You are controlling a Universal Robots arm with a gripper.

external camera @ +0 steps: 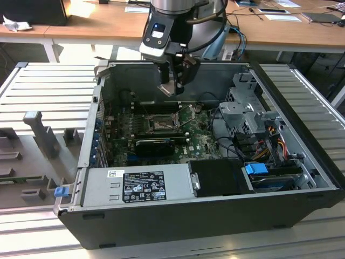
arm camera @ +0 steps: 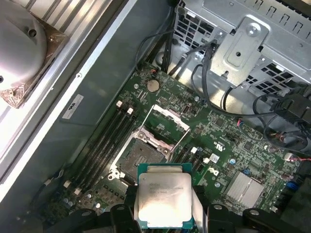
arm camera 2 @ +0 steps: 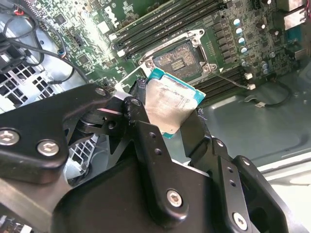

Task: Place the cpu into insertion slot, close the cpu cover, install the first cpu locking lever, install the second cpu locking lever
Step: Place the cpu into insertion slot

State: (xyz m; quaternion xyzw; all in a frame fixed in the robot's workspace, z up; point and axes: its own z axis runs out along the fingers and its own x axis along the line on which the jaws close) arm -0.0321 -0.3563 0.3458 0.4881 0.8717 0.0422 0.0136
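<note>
Ribbed grey table [external camera: 32, 226]: carries the open computer case and runs past it on both sides of the exterior view.
Computer case [external camera: 188, 221]: lies on its side with the side panel off and the interior exposed.
Arm [external camera: 172, 11]: reaches down from above at the far wall of the case.
Power supply [external camera: 137, 186]: grey box with a label, set against the near wall of the case.
Green circuit board [external camera: 202, 137]: lines the case floor, between the power supply and the far wall.
Drive cage [external camera: 242, 108]: silver perforated metal, at the exterior view's right of the board.
Pincer [arm camera 2: 170, 104]: black fingers [arm camera 2: 141, 97] pinch the cpu by two opposite edges; it hangs inside the case, above the board.
Insertion slot [arm camera: 141, 158]: contact grid uncovered, nothing seated in it.
Cpu cover [arm camera: 171, 115]: swung up off the slot, standing along one of its edges.
Cpu [arm camera: 164, 201]: pale metal top faces the first wrist view; held in the air, apart from the slot, well above it.
Locking lever [arm camera 2: 231, 80]: thin wire rod, standing free beside the slot.
</note>
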